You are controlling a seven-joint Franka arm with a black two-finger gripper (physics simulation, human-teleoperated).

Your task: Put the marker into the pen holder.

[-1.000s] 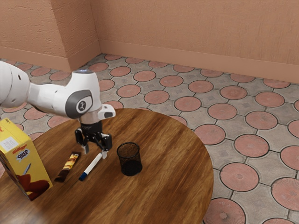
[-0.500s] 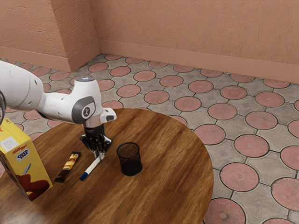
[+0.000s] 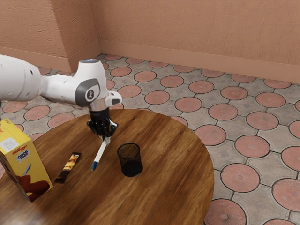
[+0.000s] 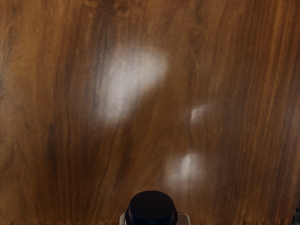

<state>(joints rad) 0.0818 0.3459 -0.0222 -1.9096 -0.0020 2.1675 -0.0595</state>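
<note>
We reached in from the exterior view's left with our white arm [image 3: 18, 77], its thick upper part bending into a slimmer link [image 3: 57, 88] that ran slightly downward to our wrist [image 3: 91, 79]. The wrist stood nearly upright, its rounded cap on top and a dark grey band around the joint. A small white housing [image 3: 113, 98] jutted from it toward the exterior view's right. Below, our black gripper [image 3: 105, 139] pointed down, poised above the tabletop, its linkages splayed out at the sides and its fingers [image 3: 107, 140] drawn together in a narrow grip.
</note>
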